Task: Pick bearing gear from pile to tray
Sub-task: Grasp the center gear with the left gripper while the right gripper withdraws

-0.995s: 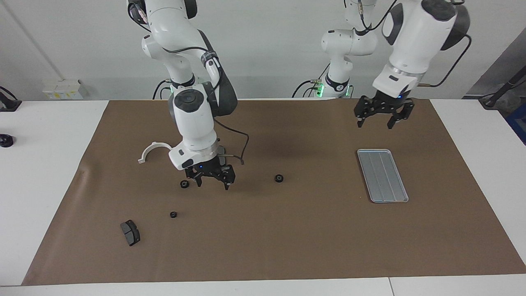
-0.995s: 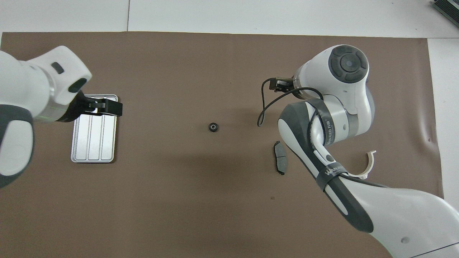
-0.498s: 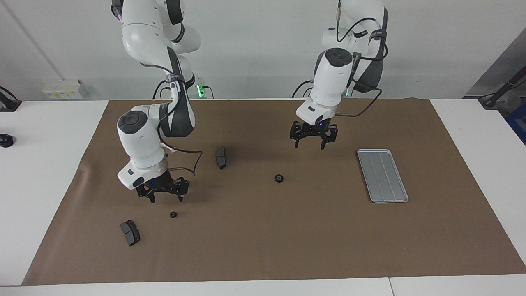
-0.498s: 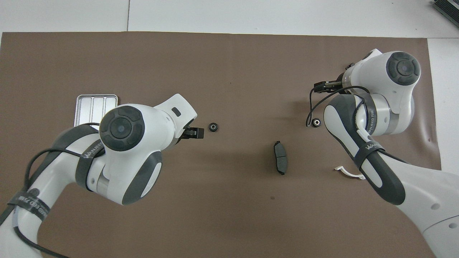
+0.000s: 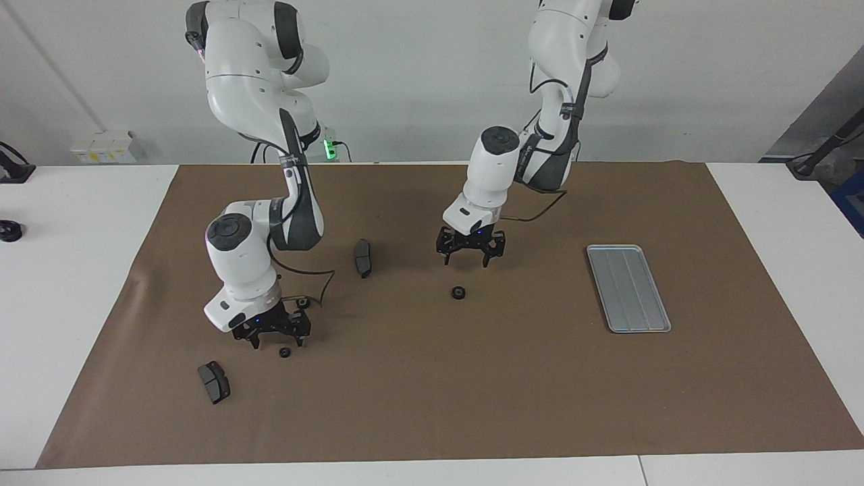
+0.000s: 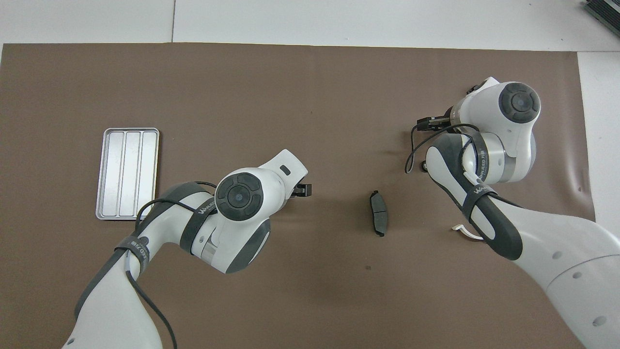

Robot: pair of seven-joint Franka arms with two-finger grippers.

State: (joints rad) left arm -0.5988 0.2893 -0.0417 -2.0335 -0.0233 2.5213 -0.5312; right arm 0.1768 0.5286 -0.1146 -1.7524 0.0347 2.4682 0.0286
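The pile lies scattered on the brown mat. Three small black rings show in the facing view: one [image 5: 458, 293] mid-mat, one [image 5: 284, 352] and one [image 5: 304, 302] toward the right arm's end. Two dark brake pads [image 5: 214, 381] [image 5: 363, 257] lie there too. My right gripper [image 5: 277, 341] is open, low over the ring at its end, fingers either side of it. My left gripper [image 5: 465, 260] is open, over the mat beside the mid-mat ring. The silver tray [image 5: 628, 288] holds nothing. Only a sliver of the white bracket [image 6: 466, 231] shows.
The brown mat [image 5: 472, 405] covers most of the white table. In the overhead view the tray [image 6: 127, 173] lies toward the left arm's end, one brake pad [image 6: 379, 219] lies mid-mat, and the arms hide the rings.
My left gripper has swung from above the tray's end to the mid-mat ring and come down. My right gripper has moved toward its own end and lowered over a ring.
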